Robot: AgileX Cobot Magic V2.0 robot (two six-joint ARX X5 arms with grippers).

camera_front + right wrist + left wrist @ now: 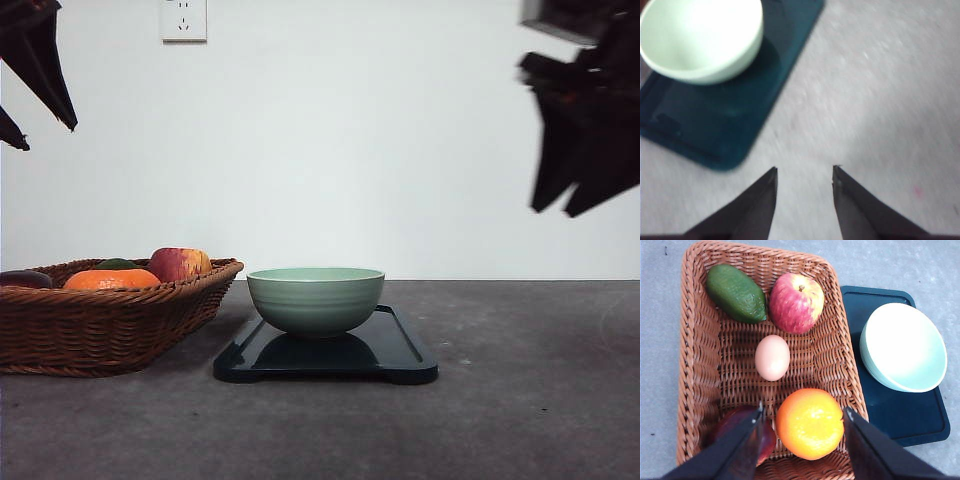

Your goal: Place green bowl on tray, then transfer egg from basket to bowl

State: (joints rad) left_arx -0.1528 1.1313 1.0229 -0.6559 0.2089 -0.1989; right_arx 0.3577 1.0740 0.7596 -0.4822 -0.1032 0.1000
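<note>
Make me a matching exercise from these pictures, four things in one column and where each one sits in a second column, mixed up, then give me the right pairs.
Things:
1. green bowl
2. egg
3. orange
4. tray

Places:
A. in the middle of the basket floor
B. flat on the table, beside the basket
C. standing on the tray, empty
D. in the basket, between the left gripper fingers as the left wrist view shows it

Pairs: 1-C, 2-A, 3-D, 4-B

Open space above a brownish-pink egg in a crowded wicker basket.
The smooth oval egg [772, 357] lies apart from its neighbours in the brown woven basket [695, 365]: red-yellow apple [796, 303], green avocado [736, 293], round orange [809, 423], dark red fruit [735, 430].
</note>
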